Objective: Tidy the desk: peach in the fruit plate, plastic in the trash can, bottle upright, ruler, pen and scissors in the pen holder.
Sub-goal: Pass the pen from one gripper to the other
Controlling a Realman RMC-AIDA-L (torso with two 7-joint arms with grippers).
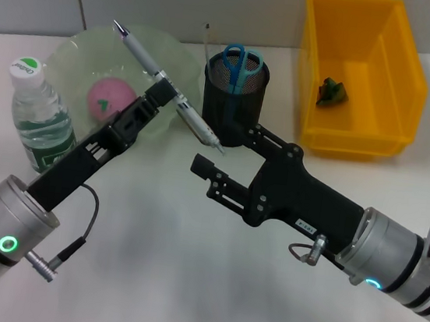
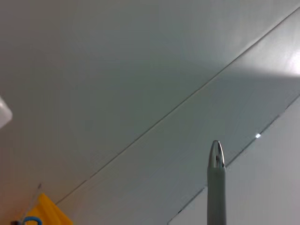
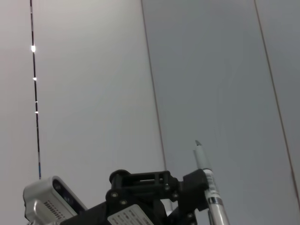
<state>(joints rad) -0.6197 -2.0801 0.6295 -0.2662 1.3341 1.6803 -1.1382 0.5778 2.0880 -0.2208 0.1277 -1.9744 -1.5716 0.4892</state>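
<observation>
My left gripper [image 1: 166, 92] is shut on the silver pen [image 1: 152, 65], holding it tilted in the air beside the black mesh pen holder [image 1: 234, 104]. The pen's clicker end is held high in front of the holder. My right gripper [image 1: 228, 148] stands open just under that end, not touching it. Blue scissors [image 1: 241, 60] and a thin upright strip [image 1: 207, 42] stand in the holder. A pink peach [image 1: 109, 99] lies in the green plate [image 1: 80, 46]. The bottle [image 1: 39, 112] stands upright. Green plastic [image 1: 332, 91] lies in the yellow bin [image 1: 401, 82]. The right wrist view shows the left gripper [image 3: 154, 192] gripping the pen [image 3: 209, 187].
In the head view the plate, pen holder and yellow bin line the back of the white table, with the bottle at the left. Both arms reach in from the near side. In the left wrist view the pen's end [image 2: 216, 178] points at a pale wall.
</observation>
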